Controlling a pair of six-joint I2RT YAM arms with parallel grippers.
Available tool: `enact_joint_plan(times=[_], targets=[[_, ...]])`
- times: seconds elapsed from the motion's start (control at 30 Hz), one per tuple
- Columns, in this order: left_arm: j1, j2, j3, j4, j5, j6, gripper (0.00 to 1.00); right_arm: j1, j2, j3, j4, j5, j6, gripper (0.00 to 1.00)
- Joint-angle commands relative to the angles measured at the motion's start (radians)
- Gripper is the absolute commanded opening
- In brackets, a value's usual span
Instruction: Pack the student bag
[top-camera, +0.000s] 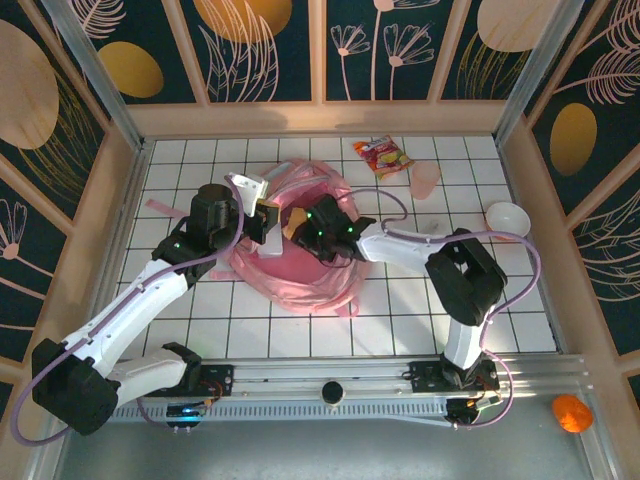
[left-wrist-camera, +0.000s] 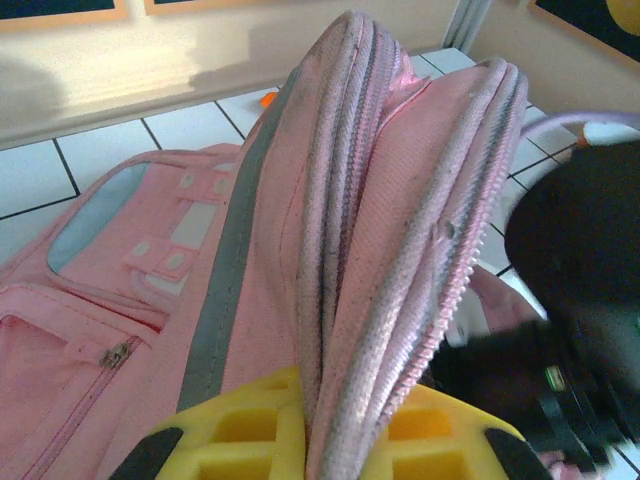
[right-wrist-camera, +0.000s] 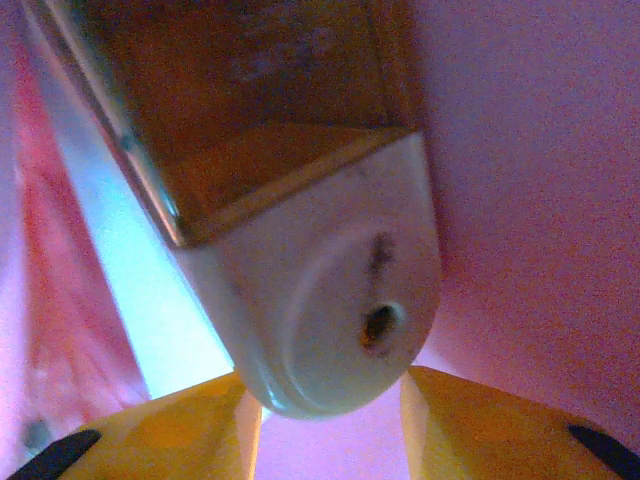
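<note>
The student bag (top-camera: 295, 285) is pictured lying mid-table on white tiles (top-camera: 420, 320). Its zipped rim is pinched shut-fingered and held upright by the left gripper (left-wrist-camera: 338, 430), whose arm is stretched diagonally to the bag's left side. The right gripper (right-wrist-camera: 330, 425) is sunk in the bag's mouth, its elbow bent at the bag's right. A white-capped amber item (right-wrist-camera: 320, 300) is flanked by narrowly set fingers, but a firm grip cannot be confirmed.

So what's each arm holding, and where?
Left fingers pinch the student bag at its zipper edge. Right fingers flank a white-capped brown item; grip cannot be told.
</note>
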Motion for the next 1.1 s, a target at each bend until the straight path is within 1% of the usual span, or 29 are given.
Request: enact_joint_plan(times=[0.0, 0.17, 0.23, 0.3, 0.4, 0.53, 0.67, 0.8, 0.87, 0.93, 1.03, 1.07], targets=[[-0.005, -0.028, 0.073, 0.210, 0.054, 0.000, 0.00, -0.057, 0.038, 0.065, 0.086, 0.048, -0.097, 0.40], [-0.006, -0.022, 0.069, 0.211, 0.046, 0.005, 0.00, -0.107, 0.063, 0.092, 0.139, 0.006, -0.151, 0.39], [-0.006, -0.020, 0.039, 0.209, 0.040, 0.008, 0.00, -0.109, 0.039, 0.079, 0.140, 0.005, -0.159, 0.39], [-0.006, -0.020, 0.022, 0.211, 0.038, 0.014, 0.00, -0.105, -0.008, 0.042, 0.146, 0.003, -0.159, 0.41], [-0.006, -0.023, -0.011, 0.217, 0.050, 0.026, 0.00, -0.098, -0.113, -0.041, 0.154, 0.017, -0.156, 0.45], [-0.006, -0.023, -0.058, 0.231, 0.073, 0.051, 0.00, -0.086, -0.285, -0.142, 0.088, 0.059, -0.159, 0.48], [-0.006, -0.031, -0.119, 0.269, 0.157, 0.100, 0.00, -0.084, -0.462, -0.218, -0.001, 0.111, -0.161, 0.48], [-0.008, -0.043, -0.193, 0.295, 0.305, 0.208, 0.00, -0.093, -0.618, -0.255, -0.080, 0.168, -0.183, 0.49], [-0.012, -0.048, -0.235, 0.278, 0.396, 0.313, 0.00, -0.102, -0.668, -0.258, -0.108, 0.179, -0.208, 0.50], [-0.023, -0.047, -0.263, 0.238, 0.446, 0.416, 0.02, -0.110, -0.691, -0.258, -0.132, 0.185, -0.232, 0.50], [-0.042, -0.021, -0.278, 0.134, 0.453, 0.570, 0.06, -0.112, -0.704, -0.260, -0.149, 0.182, -0.260, 0.49], [-0.051, -0.008, -0.280, 0.097, 0.440, 0.621, 0.07, -0.113, -0.705, -0.261, -0.149, 0.180, -0.269, 0.49]])
